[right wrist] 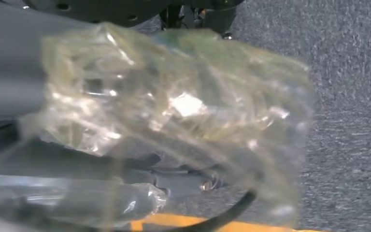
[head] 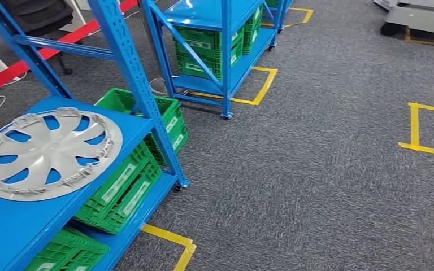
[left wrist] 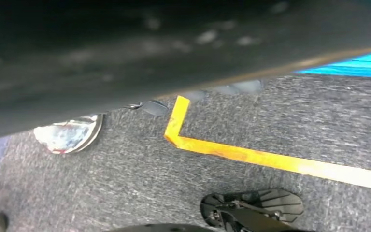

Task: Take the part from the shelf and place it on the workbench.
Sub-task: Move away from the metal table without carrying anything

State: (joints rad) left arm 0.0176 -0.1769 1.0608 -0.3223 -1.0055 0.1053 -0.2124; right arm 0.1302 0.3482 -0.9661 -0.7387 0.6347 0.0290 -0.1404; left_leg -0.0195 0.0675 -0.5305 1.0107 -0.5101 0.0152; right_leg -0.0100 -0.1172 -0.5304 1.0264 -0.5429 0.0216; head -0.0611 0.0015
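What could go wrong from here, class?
1. The clear plastic wrapped around the right robot hand looks crumpled and slick; a gripped part might slip onto the carpet.
2. The silver wheel cover lies near the edge of the blue shelf; a passing arm might knock it.

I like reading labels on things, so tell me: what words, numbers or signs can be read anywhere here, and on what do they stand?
None can be read.
White labels on the green crates under the near blue shelf: too small and blurred.
White labels on the green crates in the far shelf: blurred too.
The silver hubcap: no visible lettering.
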